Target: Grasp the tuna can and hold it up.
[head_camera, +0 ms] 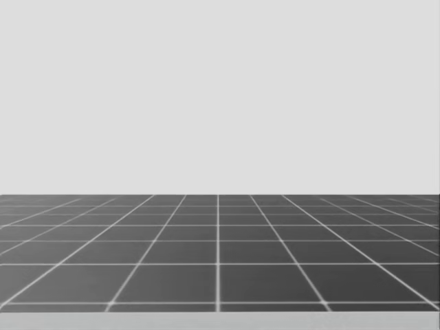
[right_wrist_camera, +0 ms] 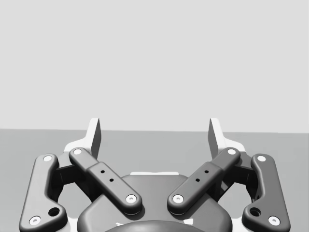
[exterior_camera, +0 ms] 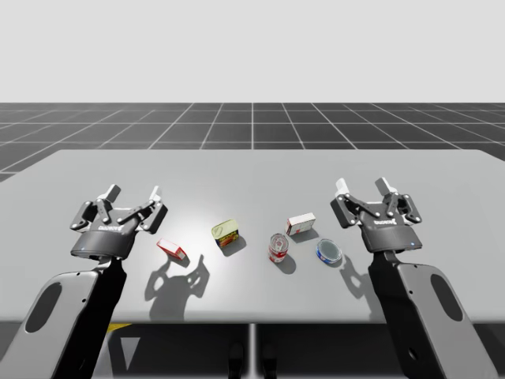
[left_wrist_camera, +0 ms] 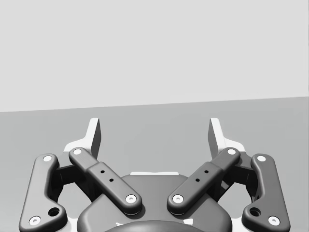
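Two grippers: left gripper [exterior_camera: 132, 193] and right gripper [exterior_camera: 363, 188] hover, fingers spread wide, holding nothing.
Tuna can [exterior_camera: 329, 252]: flat, blue, round face up on the surface [exterior_camera: 252, 170], just inward of the right gripper and below it.
Nearer arm: right, by this reading.

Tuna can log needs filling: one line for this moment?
tuna can: on table, untouched | left gripper: open | right gripper: open, nearer can

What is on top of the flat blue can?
Nothing. The flat blue can lies on the table, lid bare. My right gripper is open, apart from it. Its inside is hidden.
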Robot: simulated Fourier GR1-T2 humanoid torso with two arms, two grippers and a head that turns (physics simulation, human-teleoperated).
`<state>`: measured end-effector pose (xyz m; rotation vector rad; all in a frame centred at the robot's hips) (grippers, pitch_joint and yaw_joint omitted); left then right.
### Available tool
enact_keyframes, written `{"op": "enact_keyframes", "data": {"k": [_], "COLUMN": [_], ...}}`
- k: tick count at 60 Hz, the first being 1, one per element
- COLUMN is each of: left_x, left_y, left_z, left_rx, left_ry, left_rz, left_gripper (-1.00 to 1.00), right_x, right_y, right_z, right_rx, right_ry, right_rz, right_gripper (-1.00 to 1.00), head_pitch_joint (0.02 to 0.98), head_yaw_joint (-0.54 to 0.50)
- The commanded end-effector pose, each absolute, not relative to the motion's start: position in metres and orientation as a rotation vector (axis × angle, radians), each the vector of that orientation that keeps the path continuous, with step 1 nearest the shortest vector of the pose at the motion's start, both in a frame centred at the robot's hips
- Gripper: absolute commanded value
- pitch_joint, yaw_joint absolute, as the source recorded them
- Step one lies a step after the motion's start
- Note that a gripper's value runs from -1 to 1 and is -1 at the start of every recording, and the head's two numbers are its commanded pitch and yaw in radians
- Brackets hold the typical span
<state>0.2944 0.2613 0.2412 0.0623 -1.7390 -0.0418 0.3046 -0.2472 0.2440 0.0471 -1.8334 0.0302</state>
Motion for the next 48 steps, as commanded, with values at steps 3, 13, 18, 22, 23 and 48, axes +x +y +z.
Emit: {"op": "enact_keyframes", "data": {"k": [3, 13, 18, 22, 23, 48], "left_x": [0.2942, 0.2943, 0.2945, 0.2947, 0.2947, 0.2938], "left_y": [0.2607, 0.2610, 0.2616, 0.2622, 0.2622, 0.2630], "left_z": [0.2408, 0.2406, 0.2405, 0.2403, 0.2403, 0.2419], "left_rx": [0.062, 0.064, 0.067, 0.069, 0.069, 0.070], "left_ry": [-1.738, -1.736, -1.733, -1.731, -1.731, -1.729], "left_rz": [-0.044, -0.040, -0.039, -0.039, -0.040, -0.057], "left_gripper": [-1.00, -1.00, -1.00, -1.00, -1.00, -1.00], "right_x": [0.3020, 0.3034, 0.3041, 0.3045, 0.3045, 0.3047], "right_y": [-0.2452, -0.2444, -0.2446, -0.2445, -0.2445, -0.2423], "right_z": [0.2425, 0.2438, 0.2435, 0.2432, 0.2432, 0.2423], "right_rx": [0.096, 0.115, 0.108, 0.096, 0.096, 0.078], "right_ry": [-1.821, -1.821, -1.819, -1.821, -1.820, -1.812], "right_rz": [0.052, 0.061, 0.056, 0.057, 0.057, 0.062], "right_gripper": [-1.00, -1.00, -1.00, -1.00, -1.00, -1.00], "head_pitch_joint": [0.064, 0.135, 0.225, 0.304, 0.317, 0.688], "head_yaw_joint": [-0.01, -0.01, -0.01, -0.01, -0.01, -0.09]}}
